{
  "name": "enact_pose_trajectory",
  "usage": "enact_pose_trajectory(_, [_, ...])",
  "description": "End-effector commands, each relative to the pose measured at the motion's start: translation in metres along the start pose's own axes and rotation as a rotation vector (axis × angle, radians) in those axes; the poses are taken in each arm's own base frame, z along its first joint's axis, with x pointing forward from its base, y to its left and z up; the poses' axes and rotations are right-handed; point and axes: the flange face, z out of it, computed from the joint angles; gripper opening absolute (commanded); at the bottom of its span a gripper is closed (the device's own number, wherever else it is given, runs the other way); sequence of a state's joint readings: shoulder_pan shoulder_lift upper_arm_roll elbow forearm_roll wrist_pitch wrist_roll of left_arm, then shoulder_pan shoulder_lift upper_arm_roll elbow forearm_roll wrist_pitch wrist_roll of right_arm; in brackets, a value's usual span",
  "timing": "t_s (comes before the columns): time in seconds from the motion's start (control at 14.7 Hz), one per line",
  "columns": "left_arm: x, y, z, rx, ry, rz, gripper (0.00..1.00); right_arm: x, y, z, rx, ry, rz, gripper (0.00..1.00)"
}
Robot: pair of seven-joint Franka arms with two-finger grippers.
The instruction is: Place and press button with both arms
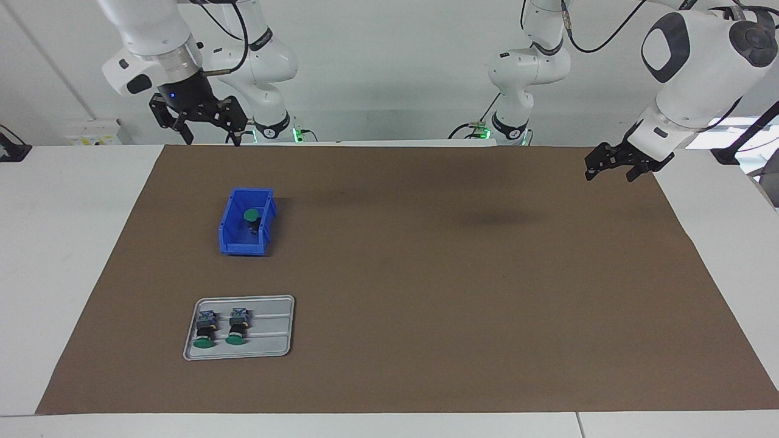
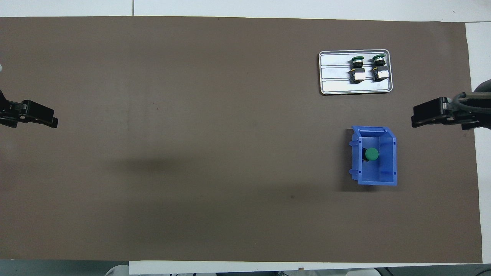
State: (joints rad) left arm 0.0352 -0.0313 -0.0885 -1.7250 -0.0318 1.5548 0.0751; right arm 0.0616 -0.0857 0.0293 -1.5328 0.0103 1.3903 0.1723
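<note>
Green-capped button upright in blue bin, left tool and right tool fingers apart

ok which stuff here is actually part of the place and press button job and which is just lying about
Part of the job:
- button in the blue bin
- blue bin
- two buttons on the tray
- metal tray
- right pincer, open, raised over the mat's edge
- left pincer, open, raised over the mat's edge

Just lying about:
- brown mat
</note>
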Motion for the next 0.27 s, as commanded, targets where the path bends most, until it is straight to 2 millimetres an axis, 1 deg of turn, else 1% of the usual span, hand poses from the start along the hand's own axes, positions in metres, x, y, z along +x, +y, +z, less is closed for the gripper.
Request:
enact_pose_trajectory(0.0, [-0.008, -0.003, -0.002, 0.011, 0.005, 0.006, 1.00, 0.000, 0.002, -0.008, 0.018, -0.006, -0.017, 0.99])
enact_pose_trajectory(0.2, [-0.008, -0.003, -0.002, 0.011, 0.003, 0.006, 1.00, 0.003, 0.014, -0.007, 0.018, -0.007, 0.005, 0.99])
